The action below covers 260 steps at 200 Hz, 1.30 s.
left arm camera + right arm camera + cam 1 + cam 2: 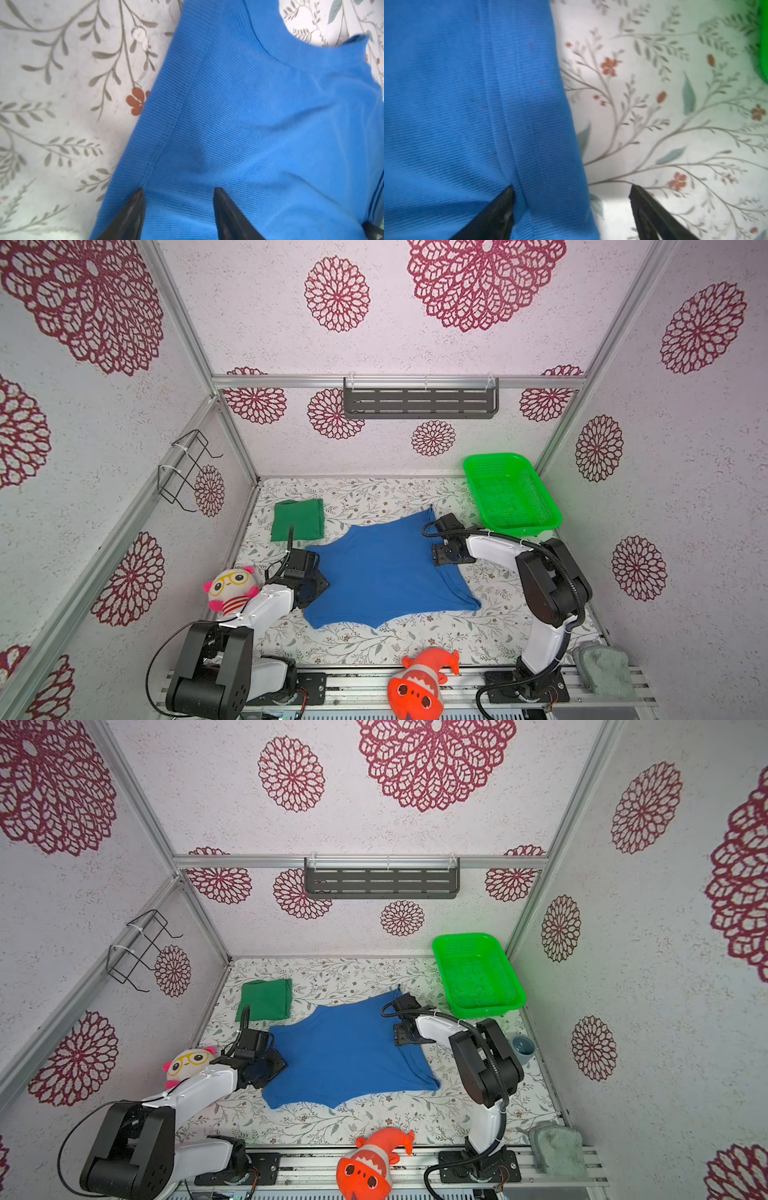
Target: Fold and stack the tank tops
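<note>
The royal blue tank top (386, 568) (349, 1052) lies spread flat in the middle of the table. The dark green tank top (298, 519) (266, 999) lies folded into a square at the far left. My left gripper (178, 191) (311, 589) points down at the blue top's left edge near a seam, half open, both fingertips on the blue cloth (249, 124). My right gripper (572, 187) (440, 560) is open wide over the blue top's right edge. One finger (506, 199) rests on the blue cloth (467, 104); the other is over the bare table.
A bright green mesh basket (511, 493) stands at the far right corner. A panda plush (232, 587) sits by the left arm and an orange fish plush (419, 680) lies at the front edge. A grey-green rag (602, 668) and a cup (523, 1046) are on the right.
</note>
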Available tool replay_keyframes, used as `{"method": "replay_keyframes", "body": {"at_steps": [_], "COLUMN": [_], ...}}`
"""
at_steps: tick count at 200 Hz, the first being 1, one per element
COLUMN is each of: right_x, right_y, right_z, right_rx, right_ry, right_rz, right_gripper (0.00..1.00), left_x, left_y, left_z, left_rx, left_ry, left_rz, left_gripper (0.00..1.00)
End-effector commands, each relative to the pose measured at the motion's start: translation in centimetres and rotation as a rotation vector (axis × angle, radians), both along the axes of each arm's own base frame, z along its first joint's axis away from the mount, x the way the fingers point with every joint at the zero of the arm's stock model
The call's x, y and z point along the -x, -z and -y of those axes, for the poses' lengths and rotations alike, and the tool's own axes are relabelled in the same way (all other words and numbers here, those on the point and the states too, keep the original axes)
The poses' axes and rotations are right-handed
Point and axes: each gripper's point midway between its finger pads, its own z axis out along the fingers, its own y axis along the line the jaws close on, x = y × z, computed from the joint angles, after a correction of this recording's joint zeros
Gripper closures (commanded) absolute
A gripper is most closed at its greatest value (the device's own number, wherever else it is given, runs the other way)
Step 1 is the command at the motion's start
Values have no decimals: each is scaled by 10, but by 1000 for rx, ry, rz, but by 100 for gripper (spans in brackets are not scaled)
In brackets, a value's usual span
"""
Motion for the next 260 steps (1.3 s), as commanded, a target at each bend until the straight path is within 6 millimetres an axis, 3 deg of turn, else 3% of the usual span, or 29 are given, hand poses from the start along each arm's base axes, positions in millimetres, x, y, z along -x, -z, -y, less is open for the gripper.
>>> {"method": "replay_keyframes", "body": {"at_steps": [1,69,113,145,167,190,228,240,260], "right_x": [2,20,33,40,47,54,81,80,62], "right_y": [-15,-21,-20,-32,-46,-63,-63,-64,-73], "right_z": [18,51,87,113,120,100,24,7,-2], "right_rx": [10,14,29,23,32,-55,-237,-290,-303], "right_ry": [36,83,149,214,224,181,30,9,3], "right_rz": [23,23,12,31,39,55,15,25,69], "right_gripper": [12,12,13,12,13,13,16,20,30], "left_x": [30,17,8,0,-5,-10,-19,-22,-24], "left_y": [25,11,6,4,1,-4,-9,-10,-21], "left_z": [-14,-26,-33,-32,-31,-29,-26,-25,-23], "left_rx": [-22,-69,-107,-115,-117,-114,-104,-106,-126], "left_ry": [-47,-30,-15,10,27,41,58,65,93], "left_rz": [-120,-130,-134,-135,-133,-119,-96,-99,-98], "left_gripper": [43,43,43,43,43,43,43,43,42]}}
